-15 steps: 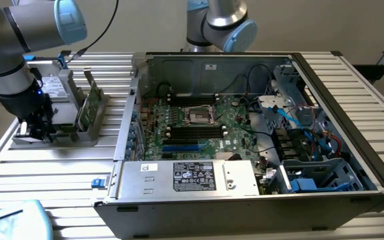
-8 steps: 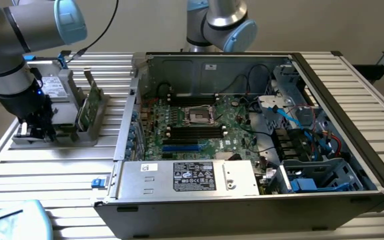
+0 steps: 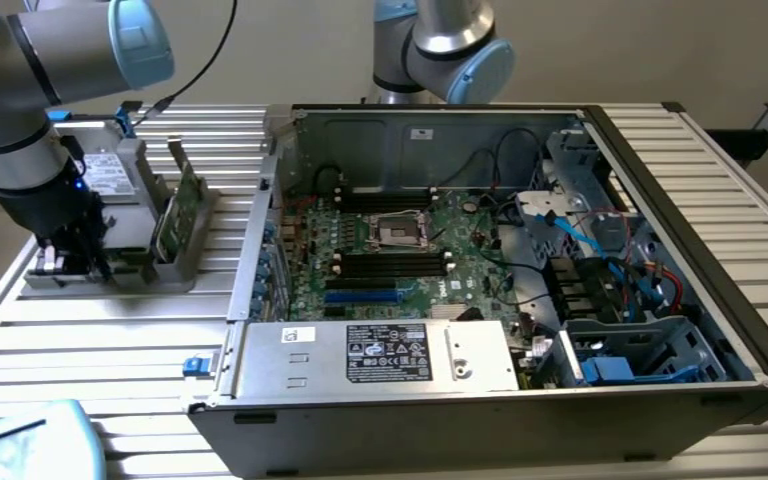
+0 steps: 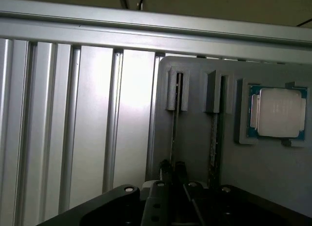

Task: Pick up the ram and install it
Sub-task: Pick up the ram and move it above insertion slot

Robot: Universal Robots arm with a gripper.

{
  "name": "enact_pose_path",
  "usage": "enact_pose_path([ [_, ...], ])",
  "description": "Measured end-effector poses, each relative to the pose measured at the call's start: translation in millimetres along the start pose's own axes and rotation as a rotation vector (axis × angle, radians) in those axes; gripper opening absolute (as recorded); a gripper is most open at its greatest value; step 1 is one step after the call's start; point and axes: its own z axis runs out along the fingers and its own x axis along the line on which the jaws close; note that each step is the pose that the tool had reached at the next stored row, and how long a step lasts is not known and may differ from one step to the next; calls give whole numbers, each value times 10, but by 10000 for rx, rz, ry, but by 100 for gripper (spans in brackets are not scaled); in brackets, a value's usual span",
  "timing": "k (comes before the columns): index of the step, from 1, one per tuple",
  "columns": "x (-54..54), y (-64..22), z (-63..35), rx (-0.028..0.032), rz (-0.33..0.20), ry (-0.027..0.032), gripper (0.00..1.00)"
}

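gripper (image 4: 173,168): narrow, pinching the ram (image 4: 174,119) by its upper edge | ram: standing edgewise in the holder (image 4: 195,138) slots, leaving that edge free for gripping

Open computer case (image 3: 491,430) stands on slatted table (image 3: 91,340); processor chip (image 4: 278,112) sits in grey holder (image 4: 195,138).

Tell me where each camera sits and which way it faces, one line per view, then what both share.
Exterior view: raised, off the arm, looking down on the open computer case and slatted table; the arm and gripper show at the exterior view's left.
Wrist view: on the wrist, looking along the gripper onto the grey holder, ram edge-on, processor chip beside.
Shared: gripper, grey holder, slatted table.
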Motion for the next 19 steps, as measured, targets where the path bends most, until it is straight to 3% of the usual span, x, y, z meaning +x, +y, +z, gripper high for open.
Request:
enact_pose_path([
  [19,0,0,3,-2,0,0,14],
])
